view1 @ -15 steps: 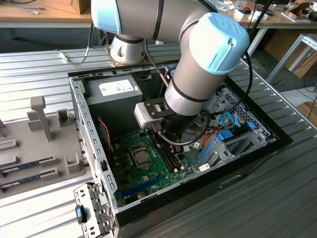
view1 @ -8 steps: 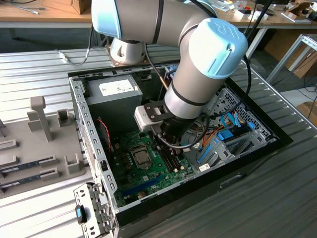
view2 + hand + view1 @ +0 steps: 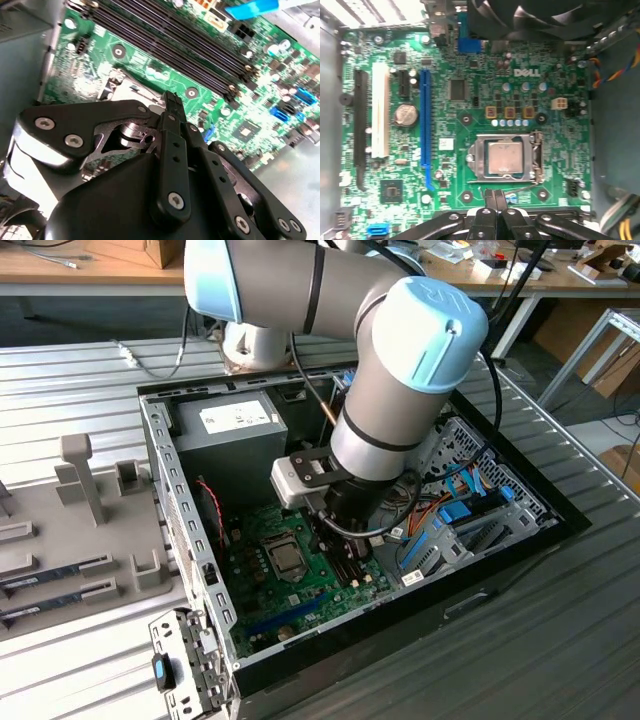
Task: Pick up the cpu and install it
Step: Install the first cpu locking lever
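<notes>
Beside the blue slot (image 3: pixel 424 117) on the motherboard (image 3: pixel 555 165), the cpu (image 3: pixel 504 157) lies seated in its socket (image 3: pixel 506 158). Near the socket's edge, the gripper (image 3: pixel 493 196) hovers, fingers (image 3: pixel 488 199) pressed together, grasping nothing.

— What colours do I have on screen?

— I see a green motherboard (image 3: pixel 470 195) with a silver cpu (image 3: pixel 504 157) low and right of centre in the first wrist view, a blue slot (image 3: pixel 424 120) and a white slot (image 3: pixel 380 115) at its left.

— And outside?

— Grey arm with pale blue caps (image 3: pixel 430 335) at the top of the exterior view; black gripper (image 3: pixel 493 196).
</notes>
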{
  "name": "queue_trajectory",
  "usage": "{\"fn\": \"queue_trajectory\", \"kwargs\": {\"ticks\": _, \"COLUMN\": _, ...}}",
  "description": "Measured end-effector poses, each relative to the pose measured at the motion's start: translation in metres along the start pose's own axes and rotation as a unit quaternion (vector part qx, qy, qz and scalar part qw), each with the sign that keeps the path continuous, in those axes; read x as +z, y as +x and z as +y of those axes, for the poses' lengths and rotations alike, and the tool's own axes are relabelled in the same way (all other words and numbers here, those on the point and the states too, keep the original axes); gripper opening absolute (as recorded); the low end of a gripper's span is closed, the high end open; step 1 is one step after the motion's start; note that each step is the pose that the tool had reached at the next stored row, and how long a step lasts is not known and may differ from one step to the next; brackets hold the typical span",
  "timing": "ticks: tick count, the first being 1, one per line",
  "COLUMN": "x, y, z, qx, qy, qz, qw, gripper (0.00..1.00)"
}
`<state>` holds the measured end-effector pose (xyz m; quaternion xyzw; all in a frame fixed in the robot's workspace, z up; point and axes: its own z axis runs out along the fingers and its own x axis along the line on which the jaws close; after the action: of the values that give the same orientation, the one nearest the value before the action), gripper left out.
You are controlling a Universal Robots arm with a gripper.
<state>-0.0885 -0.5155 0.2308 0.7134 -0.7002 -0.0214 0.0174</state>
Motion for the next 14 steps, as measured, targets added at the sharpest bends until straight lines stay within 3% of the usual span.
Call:
{"fn": "queue_trajectory", "kwargs": {"ticks": 12, "x": 0.0132, "y": 0.0002, "z": -0.0027, "qx": 0.0, "qy": -0.0002, "qz": 0.0008, "qw": 1.0, "gripper": 0.11}}
{"fn": "queue_trajectory", "kwargs": {"ticks": 13, "x": 0.0141, "y": 0.0001, "z": -0.0021, "qx": 0.0, "qy": -0.0002, "qz": 0.0007, "qw": 1.0, "gripper": 0.11}}
{"fn": "queue_trajectory", "kwargs": {"ticks": 14, "x": 0.0152, "y": 0.0001, "z": 0.0033, "qx": 0.0, "qy": -0.0001, "qz": 0.0006, "qw": 1.0, "gripper": 0.11}}
